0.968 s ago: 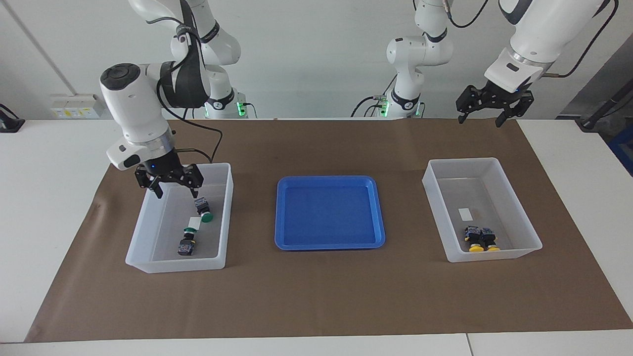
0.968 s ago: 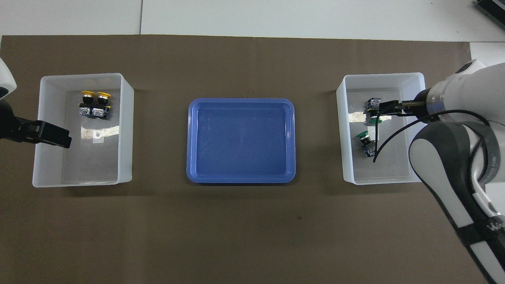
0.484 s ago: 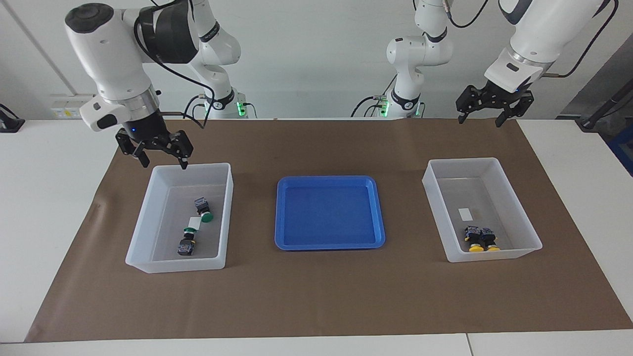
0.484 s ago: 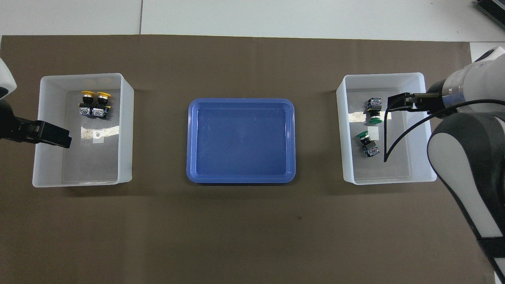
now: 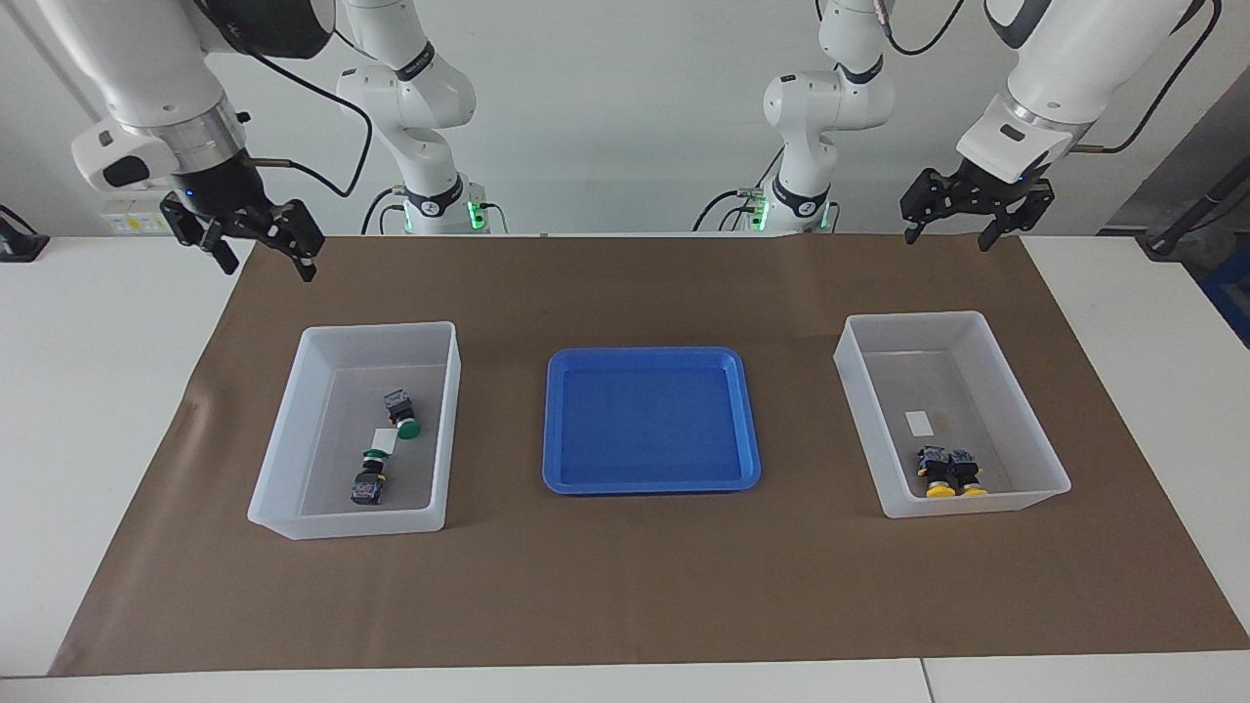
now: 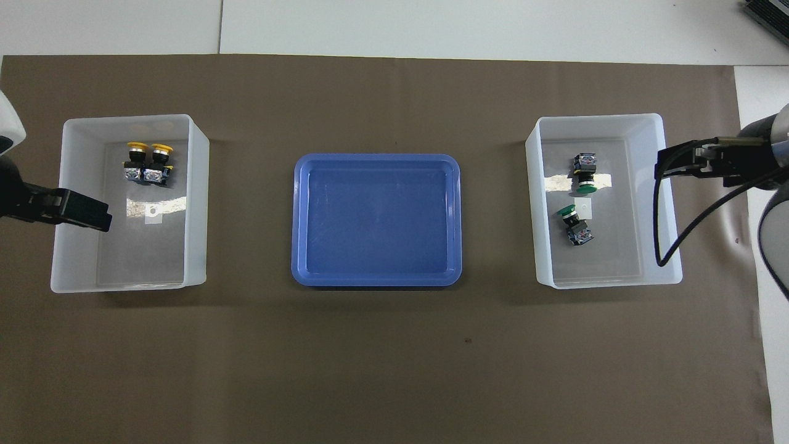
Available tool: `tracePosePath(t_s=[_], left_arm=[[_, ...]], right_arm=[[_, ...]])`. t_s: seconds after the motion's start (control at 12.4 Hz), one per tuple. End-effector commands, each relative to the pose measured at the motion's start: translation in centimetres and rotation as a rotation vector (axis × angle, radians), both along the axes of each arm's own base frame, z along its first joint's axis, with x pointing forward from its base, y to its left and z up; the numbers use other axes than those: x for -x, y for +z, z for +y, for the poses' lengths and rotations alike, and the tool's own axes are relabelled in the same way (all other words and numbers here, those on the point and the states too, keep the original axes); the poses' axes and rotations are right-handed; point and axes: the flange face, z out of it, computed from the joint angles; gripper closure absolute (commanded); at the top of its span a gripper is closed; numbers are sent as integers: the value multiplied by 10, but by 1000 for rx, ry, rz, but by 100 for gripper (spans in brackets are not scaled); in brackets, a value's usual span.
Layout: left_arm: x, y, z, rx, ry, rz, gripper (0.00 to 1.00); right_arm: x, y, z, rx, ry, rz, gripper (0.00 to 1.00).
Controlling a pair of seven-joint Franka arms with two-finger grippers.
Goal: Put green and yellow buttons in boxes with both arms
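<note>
From my station I see the right gripper (image 5: 259,250) in the upper left of the facing view, raised over the edge of the brown mat (image 5: 625,576) with its two fingers spread wide and nothing between them; in the overhead view it enters at the right edge of the frame. The left gripper (image 5: 955,231) hangs in the upper right of the facing view, fingers also spread wide and empty, and that arm waits there; in the overhead view its black tip (image 6: 77,214) shows at the left edge, over the rim of the box below it. The box toward the right arm's end of the table (image 5: 293,430), at centre left of the facing view, holds both green buttons: one (image 5: 402,415) lies on its side near the middle of the floor, the other (image 5: 368,478) lies lower in the frame, the white label (image 5: 384,441) between them. The box toward the left arm's end (image 5: 1025,420), at centre right of the facing view, holds the two yellow buttons (image 5: 949,473), touching side by side, caps toward the bottom of the frame, at the end of that box farther from the robots. Between the boxes, at the frame's centre, sits the blue tray (image 5: 555,420).
</note>
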Motion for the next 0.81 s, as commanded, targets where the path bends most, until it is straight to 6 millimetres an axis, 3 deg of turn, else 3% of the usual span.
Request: tracePosePath(t_s=[0.0, 0.73], left_arm=[[7, 1, 0, 4, 12, 8, 0], [7, 1, 1, 3, 12, 8, 0]], right_arm=[[8, 9, 0, 6, 26, 34, 0], [10, -1, 13, 27, 154, 34, 0]])
